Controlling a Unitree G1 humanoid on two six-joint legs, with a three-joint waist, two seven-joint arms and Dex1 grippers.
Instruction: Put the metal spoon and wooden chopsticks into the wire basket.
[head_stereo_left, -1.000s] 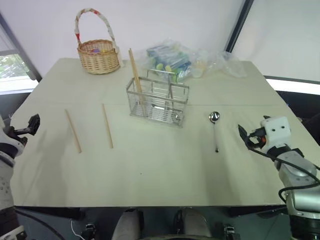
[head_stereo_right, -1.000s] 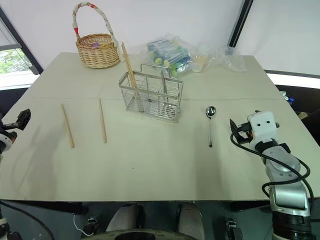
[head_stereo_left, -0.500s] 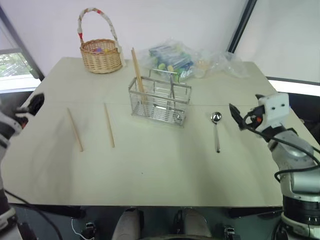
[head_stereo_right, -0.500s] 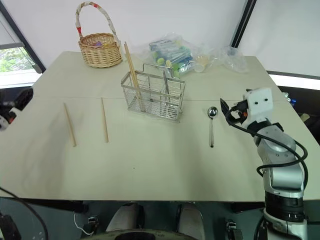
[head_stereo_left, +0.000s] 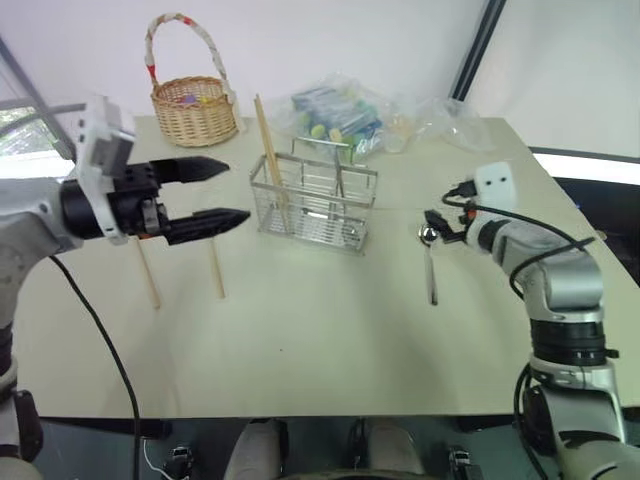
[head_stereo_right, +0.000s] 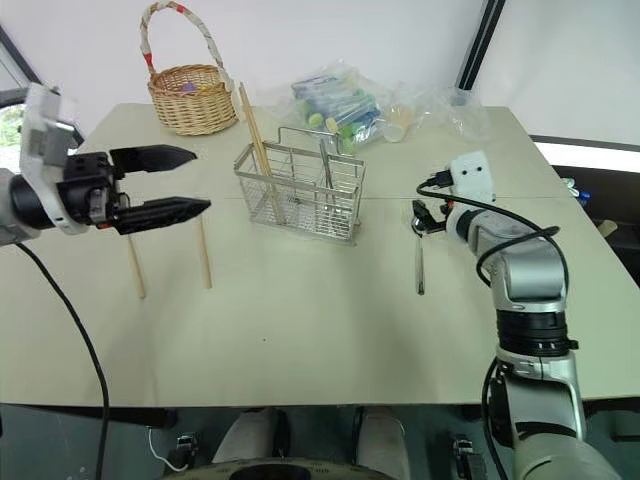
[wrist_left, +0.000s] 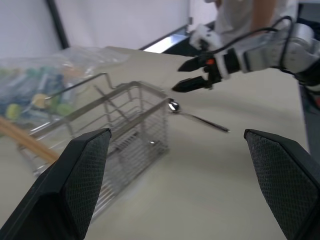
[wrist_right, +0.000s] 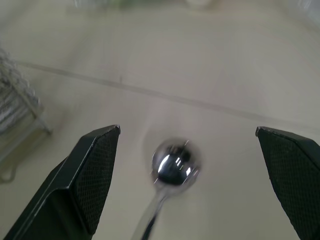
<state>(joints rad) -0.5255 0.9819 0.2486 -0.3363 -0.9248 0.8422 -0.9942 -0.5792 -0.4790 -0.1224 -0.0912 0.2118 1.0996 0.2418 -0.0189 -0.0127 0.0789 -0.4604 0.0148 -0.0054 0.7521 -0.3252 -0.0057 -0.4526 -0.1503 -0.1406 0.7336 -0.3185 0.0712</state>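
Right wrist view: metal spoon (wrist_right: 172, 167) bowl lies between the spread fingers of the right pincer (head_stereo_right: 428, 215), empty, just above it.
Spoon axis: handle runs back toward the robot on the surface (head_stereo_left: 330, 330), right of the wire basket (head_stereo_left: 315, 205).
Left pincer (head_stereo_left: 225, 195): wide open, empty, hovering over two wooden chopsticks (head_stereo_left: 215, 265).
Basket: two chopsticks stand inside.
Unclear: whether the right tips touch the spoon.
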